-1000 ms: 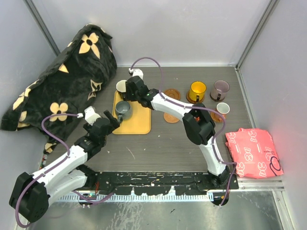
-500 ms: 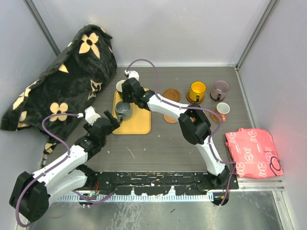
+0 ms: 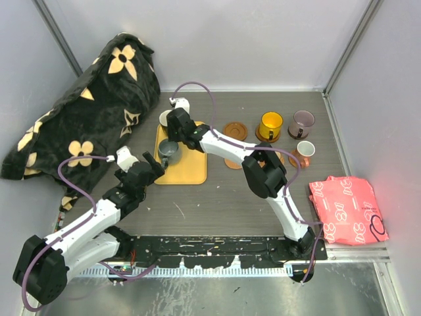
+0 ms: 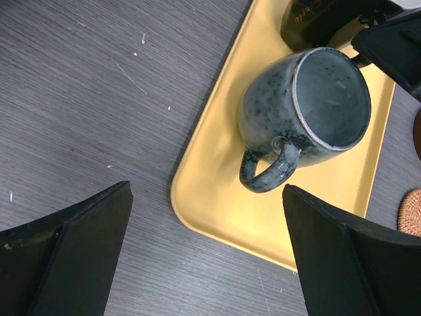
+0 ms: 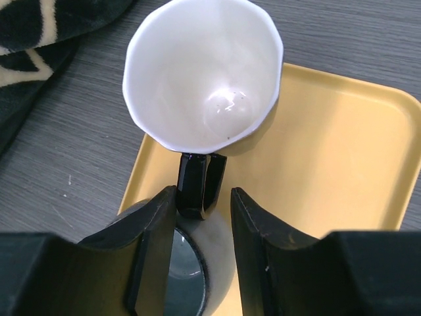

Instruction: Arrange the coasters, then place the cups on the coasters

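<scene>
The black cup with cream inside [image 5: 200,72] stands at the far left corner of the yellow tray [image 5: 329,151]. Its black handle [image 5: 200,184] points between my right gripper's [image 5: 202,197] narrowly open fingers; the left one touches it, the right one stands off. A grey cup [image 4: 309,112] sits on the tray nearer me, beyond my wide-open left gripper [image 4: 207,263], which hovers over the tray's near corner. In the top view a bare coaster [image 3: 235,130] and one half under the right arm [image 3: 231,161] lie mid-table. The yellow [image 3: 270,125], purple-grey [image 3: 302,123] and copper-brown [image 3: 304,151] cups stand on coasters.
A black flowered blanket [image 3: 92,105] is heaped at the far left, close to the tray. A pink-red packet [image 3: 348,207] lies at the right edge. Grey walls close in the back and both sides.
My right gripper has come down slightly, and its fingers flank the black cup's handle. The left arm and the cups have stayed put.
</scene>
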Available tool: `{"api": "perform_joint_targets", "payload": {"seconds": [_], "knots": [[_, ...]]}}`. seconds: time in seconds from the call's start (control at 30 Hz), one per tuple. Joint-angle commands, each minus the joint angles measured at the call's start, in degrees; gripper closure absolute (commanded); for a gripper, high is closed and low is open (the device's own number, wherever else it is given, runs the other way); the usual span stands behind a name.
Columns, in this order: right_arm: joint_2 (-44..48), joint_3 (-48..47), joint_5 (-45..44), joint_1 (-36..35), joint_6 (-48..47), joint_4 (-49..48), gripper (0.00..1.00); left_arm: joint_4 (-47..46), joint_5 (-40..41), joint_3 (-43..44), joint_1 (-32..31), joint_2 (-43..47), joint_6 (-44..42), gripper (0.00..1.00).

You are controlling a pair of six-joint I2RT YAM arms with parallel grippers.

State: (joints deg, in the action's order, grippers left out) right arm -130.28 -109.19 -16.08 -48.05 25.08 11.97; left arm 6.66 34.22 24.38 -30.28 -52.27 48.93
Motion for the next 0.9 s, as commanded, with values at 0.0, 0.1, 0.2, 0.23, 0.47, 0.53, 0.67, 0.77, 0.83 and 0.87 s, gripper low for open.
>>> {"api": "perform_joint_targets", "payload": {"seconds": [0.0,0.1,0.2,0.23,0.47,0.53,0.67,0.77,0.83,0.87], "knots": [[0.6,-2.2,-5.2,-0.3,-1.7,0.4,0.56,-2.0,0.4,1.4,0.2,-0.2,0.6,0.02],[1.1,-1.3,-7.8,-0.3,-1.9,0.4,0.57,-2.1,0.4,1.3,0.2,-0.2,0.6,0.02],[1.3,-1.2,-9.3,-0.2,-3.1,0.4,0.57,-2.0,0.4,1.4,0.2,-0.3,0.6,0.02],[1.2,-1.2,-8.9,-0.2,-3.7,0.0,0.57,-2.0,0.4,1.4,0.2,-0.3,0.6,0.02],[-0.3,-1.1,-6.5,-0.2,-5.1,-2.4,0.57,-1.9,0.6,1.3,0.2,-0.1,0.6,0.02],[-0.8,-1.4,-6.2,-0.2,-5.3,-2.7,0.57,-1.9,0.6,1.4,0.2,-0.2,0.5,0.02],[-1.5,-1.5,-6.0,-0.2,-5.7,-3.5,0.62,-1.9,0.6,1.5,0.2,-0.2,0.5,0.02],[-1.6,-1.0,-5.8,-0.2,-5.6,-4.1,0.71,-1.9,0.7,1.5,0.2,-0.2,0.5,0.02],[-1.4,-0.5,-6.0,-0.2,-5.7,-4.6,0.71,-2.0,0.6,1.4,0.2,-0.2,0.6,0.02],[-1.4,-0.4,-6.0,-0.2,-5.7,-4.7,0.71,-2.0,0.6,1.4,0.2,-0.3,0.5,0.02]]}}
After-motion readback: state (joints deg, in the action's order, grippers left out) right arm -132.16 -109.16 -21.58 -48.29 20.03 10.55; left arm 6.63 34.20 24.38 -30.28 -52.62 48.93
